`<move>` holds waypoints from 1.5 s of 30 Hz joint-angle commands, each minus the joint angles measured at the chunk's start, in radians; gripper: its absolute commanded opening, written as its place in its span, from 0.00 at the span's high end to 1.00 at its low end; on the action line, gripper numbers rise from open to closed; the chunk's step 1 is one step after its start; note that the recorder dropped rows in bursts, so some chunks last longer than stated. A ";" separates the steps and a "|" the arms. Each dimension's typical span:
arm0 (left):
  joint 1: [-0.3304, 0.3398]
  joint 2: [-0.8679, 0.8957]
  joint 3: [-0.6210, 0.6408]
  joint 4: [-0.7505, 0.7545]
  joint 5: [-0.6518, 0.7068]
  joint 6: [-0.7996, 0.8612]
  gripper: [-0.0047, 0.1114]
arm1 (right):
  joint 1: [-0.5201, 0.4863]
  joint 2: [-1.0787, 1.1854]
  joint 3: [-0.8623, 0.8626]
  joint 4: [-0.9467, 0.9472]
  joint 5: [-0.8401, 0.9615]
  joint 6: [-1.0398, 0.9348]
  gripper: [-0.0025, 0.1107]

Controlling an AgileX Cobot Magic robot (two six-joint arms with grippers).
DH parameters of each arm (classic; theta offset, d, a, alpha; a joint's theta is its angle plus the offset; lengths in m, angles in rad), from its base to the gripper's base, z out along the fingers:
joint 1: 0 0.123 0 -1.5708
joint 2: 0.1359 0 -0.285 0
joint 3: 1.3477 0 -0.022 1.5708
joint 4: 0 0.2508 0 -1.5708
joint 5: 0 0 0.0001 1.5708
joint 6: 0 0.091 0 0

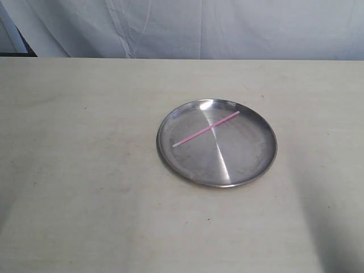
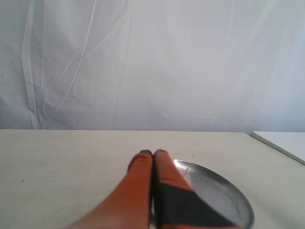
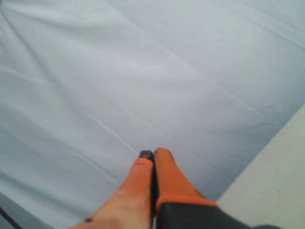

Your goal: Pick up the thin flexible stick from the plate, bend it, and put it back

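**Step in hand:** pick-up, not yet begun.

The thin flexible stick (image 1: 206, 129) lies straight across the middle of the round metal plate (image 1: 244, 162). In the exterior view its whitish end points toward the plate's left rim. The plate rests on the beige table (image 1: 85, 170).

**Left gripper** (image 2: 152, 152): jaws pressed together, nothing between them. The plate lies well below and ahead of its tips.

**Right gripper** (image 3: 153, 152): jaws likewise clenched and empty, aimed at the white backdrop cloth (image 3: 119, 71).

Neither arm appears in the exterior view.

**Next move, as judged:**
- Open one gripper, lower it over one end of the stick, and close on it.
- The stick is very thin and lies flush on slick metal, so the fingertips likely need to come right down to the plate.
- Bending probably calls for the second gripper at the other end.
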 commanded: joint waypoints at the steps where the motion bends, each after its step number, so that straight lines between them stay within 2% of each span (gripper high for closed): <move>1: -0.005 -0.001 0.002 0.003 -0.008 0.000 0.96 | -0.008 -0.005 -0.001 0.105 -0.098 0.112 0.99; 7: -0.005 -0.001 0.002 0.003 -0.008 0.000 0.96 | -0.008 -0.005 -0.092 0.001 -0.120 0.138 0.99; 12: -0.005 -0.001 0.002 0.003 -0.008 0.000 0.96 | -0.008 -0.005 -0.124 -0.541 -0.140 0.134 0.99; 15: -0.005 -0.001 0.002 0.003 -0.008 0.000 0.96 | -0.008 -0.005 -0.156 -0.603 -0.220 0.153 0.99; 18: -0.005 -0.001 0.002 0.003 -0.008 0.000 0.96 | -0.008 0.118 -0.250 -0.678 -0.247 0.153 0.99; 21: -0.005 -0.001 0.002 0.003 -0.008 0.000 0.96 | -0.008 0.412 -0.395 -0.772 -0.262 0.153 0.99; 22: -0.005 -0.001 0.002 0.003 -0.008 0.000 0.96 | -0.008 0.511 -0.452 -0.827 -0.222 0.153 0.99; 25: -0.005 -0.001 0.002 0.003 -0.008 0.000 0.96 | 0.017 0.834 -0.676 -1.004 0.049 0.155 0.99; 26: -0.005 -0.001 0.002 0.003 -0.008 0.000 0.96 | 0.030 0.912 -0.734 -1.010 0.125 0.155 0.99; 30: -0.005 -0.001 0.002 0.003 -0.008 0.000 0.96 | 0.103 1.305 -1.062 -1.004 0.652 0.143 0.99; 32: -0.005 -0.001 0.002 0.003 -0.010 0.000 0.96 | 0.146 1.474 -1.197 -1.002 0.813 0.086 0.99; 34: -0.005 -0.001 0.002 0.003 -0.010 0.000 0.96 | 0.190 1.633 -1.321 -0.986 0.900 0.021 0.99; 40: -0.005 -0.001 0.002 0.003 -0.010 0.000 0.96 | 0.274 1.954 -1.583 -0.914 1.018 -0.014 0.99; 45: -0.005 -0.001 0.002 0.003 -0.010 0.000 0.96 | 0.302 2.087 -1.707 -0.897 1.107 -0.073 0.99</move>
